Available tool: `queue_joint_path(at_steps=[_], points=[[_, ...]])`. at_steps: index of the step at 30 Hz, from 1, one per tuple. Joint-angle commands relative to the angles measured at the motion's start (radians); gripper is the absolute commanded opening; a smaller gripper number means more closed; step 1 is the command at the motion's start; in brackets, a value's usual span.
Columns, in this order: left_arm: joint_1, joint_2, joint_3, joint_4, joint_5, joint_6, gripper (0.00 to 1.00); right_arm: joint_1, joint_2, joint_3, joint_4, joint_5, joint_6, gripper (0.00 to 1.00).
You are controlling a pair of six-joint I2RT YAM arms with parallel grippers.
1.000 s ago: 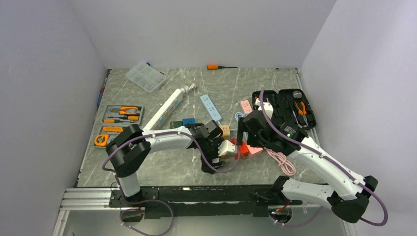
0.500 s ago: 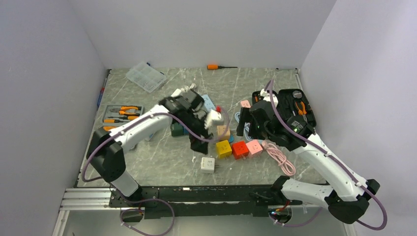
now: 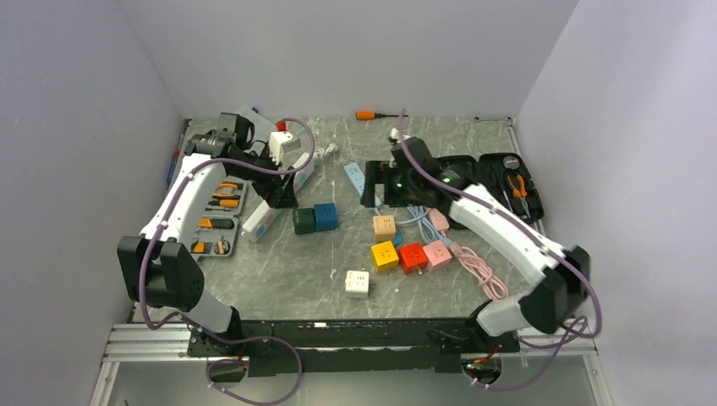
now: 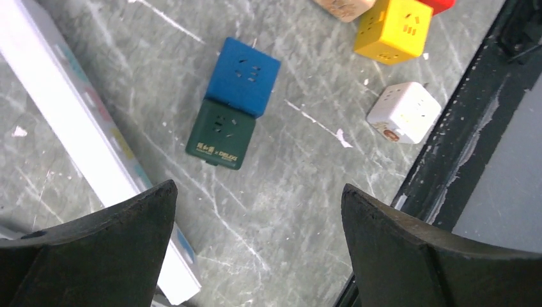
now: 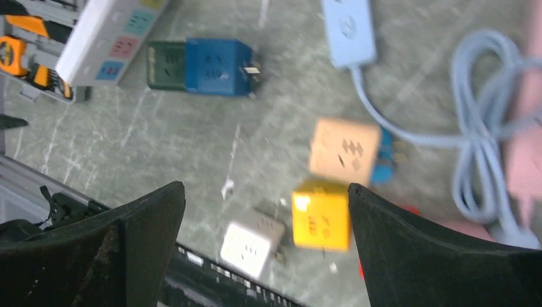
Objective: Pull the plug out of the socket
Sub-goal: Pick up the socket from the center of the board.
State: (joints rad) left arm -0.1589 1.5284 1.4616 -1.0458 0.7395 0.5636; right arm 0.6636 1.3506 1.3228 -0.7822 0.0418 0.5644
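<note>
The left gripper point(image 4: 259, 187) and the right gripper point(image 5: 265, 187) are both wide open and hold nothing. The small white cube plug point(image 3: 357, 282) lies alone on the grey marble table point(image 3: 279, 271), apart from the yellow cube socket point(image 3: 385, 255).

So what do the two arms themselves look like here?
The left arm and right arm match: white shells, chunky black joints, a loose purple cable along each. Fingers are broad, curved, matte black. A green light glows near the right wrist.
</note>
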Motion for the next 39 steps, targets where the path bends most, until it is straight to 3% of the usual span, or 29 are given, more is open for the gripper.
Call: queue_joint_path(at_steps=[1, 3, 7, 9, 16, 19, 24, 36, 39], points=[[0.019, 0.025, -0.007, 0.008, -0.055, 0.018, 0.99, 0.007, 0.159, 0.017, 0.383, -0.140, -0.112, 0.99], [0.043, 0.026, -0.002, -0.004, -0.047, 0.035, 0.99, 0.013, 0.268, 0.056, 0.428, -0.102, -0.137, 0.92], [0.094, 0.031, 0.021, -0.063, -0.035, 0.084, 0.99, 0.023, 0.538, 0.244, 0.365, -0.071, -0.200, 0.65], [0.131, 0.036, 0.018, -0.084, -0.012, 0.099, 0.99, 0.037, 0.651, 0.350, 0.320, -0.058, -0.237, 0.61], [0.196, 0.055, -0.030, -0.168, 0.010, 0.182, 0.99, 0.042, 0.795, 0.475, 0.407, -0.047, -0.273, 0.58], [0.199, 0.021, -0.058, -0.131, 0.001, 0.168, 0.99, 0.045, 0.835, 0.479, 0.441, -0.076, -0.261, 0.58], [0.206, -0.066, -0.121, -0.012, -0.022, 0.109, 0.99, 0.068, 0.817, 0.354, 0.528, -0.110, -0.246, 0.61], [0.208, -0.128, -0.240, 0.049, 0.009, 0.100, 0.99, 0.201, 0.637, 0.059, 0.606, -0.063, -0.221, 0.63], [0.208, -0.121, -0.230, 0.028, 0.000, 0.112, 0.99, 0.203, 0.609, 0.047, 0.578, 0.015, -0.209, 0.73]])
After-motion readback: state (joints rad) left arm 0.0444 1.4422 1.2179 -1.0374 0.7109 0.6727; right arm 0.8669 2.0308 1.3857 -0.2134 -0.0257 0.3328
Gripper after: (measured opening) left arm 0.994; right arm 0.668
